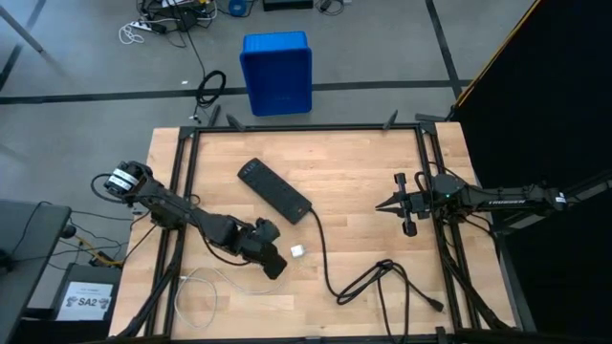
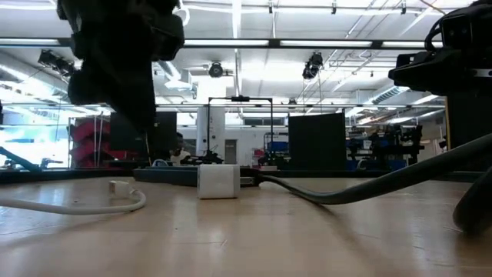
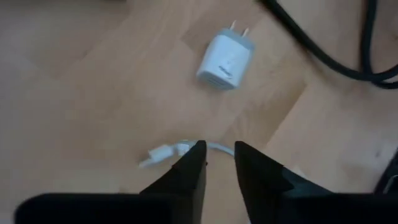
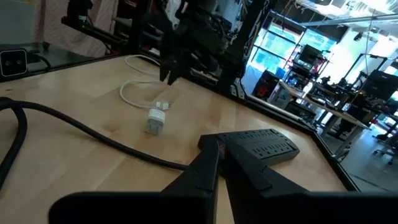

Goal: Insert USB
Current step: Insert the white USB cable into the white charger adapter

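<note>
Lying on the wooden desk (image 1: 363, 182), the thin white cable (image 1: 206, 287) loops near the front left corner, and its small plug end (image 3: 160, 154) rests flat just short of the left pincer (image 3: 217, 149). That pincer hovers over the cable with its two dark fingers a narrow gap apart; the cable passes by the tips, but I cannot tell whether they grip it. The white charger block (image 3: 225, 59), a rounded cube with two metal prongs, lies on its side near the plug, apart from it. A long black power strip (image 1: 274, 190) lies diagonally mid-desk, its thick black cord (image 1: 373, 277) curling toward the front right. The right pincer (image 1: 384, 205) waits closed above the right side, well apart from everything. The black cord runs across the wood between charger and right arm. A blue bin (image 1: 276, 72) stands on the floor beyond the far edge.
</note>
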Controlling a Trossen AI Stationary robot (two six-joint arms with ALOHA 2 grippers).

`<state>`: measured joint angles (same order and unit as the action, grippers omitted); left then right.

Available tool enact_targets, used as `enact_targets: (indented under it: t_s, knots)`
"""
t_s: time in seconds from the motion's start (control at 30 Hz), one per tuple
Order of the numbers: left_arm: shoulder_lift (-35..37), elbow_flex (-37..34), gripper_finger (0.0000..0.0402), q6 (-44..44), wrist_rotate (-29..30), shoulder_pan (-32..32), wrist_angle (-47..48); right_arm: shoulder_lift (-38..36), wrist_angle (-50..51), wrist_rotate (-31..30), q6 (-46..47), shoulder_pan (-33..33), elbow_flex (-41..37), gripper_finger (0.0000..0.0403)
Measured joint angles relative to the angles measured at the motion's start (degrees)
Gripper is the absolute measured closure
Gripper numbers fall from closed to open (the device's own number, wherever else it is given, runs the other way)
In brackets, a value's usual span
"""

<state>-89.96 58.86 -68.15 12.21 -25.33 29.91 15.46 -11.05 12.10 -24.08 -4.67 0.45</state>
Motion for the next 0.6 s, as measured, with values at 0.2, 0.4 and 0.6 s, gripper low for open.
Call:
enact_targets:
  t_s: [0.2,0.4,0.6]
  knots:
    - [-1.84,1.1,0.0392,-5.88,2.44,-2.6,0.17,0.02,0.0,0.0,0.0,0.01,-0.02,0.0394]
    - [-5.68,1.12,0.0399,-10.09,5.02,-3.95,-3.16,0.0,0.0,0.0,-0.02,0.01,-0.02,0.04]
    - [-9.53,1.12,0.0401,-6.68,5.29,-4.38,-12.68,0.01,-1.35,-0.02,-0.63,-0.01,-0.02,0.0401]
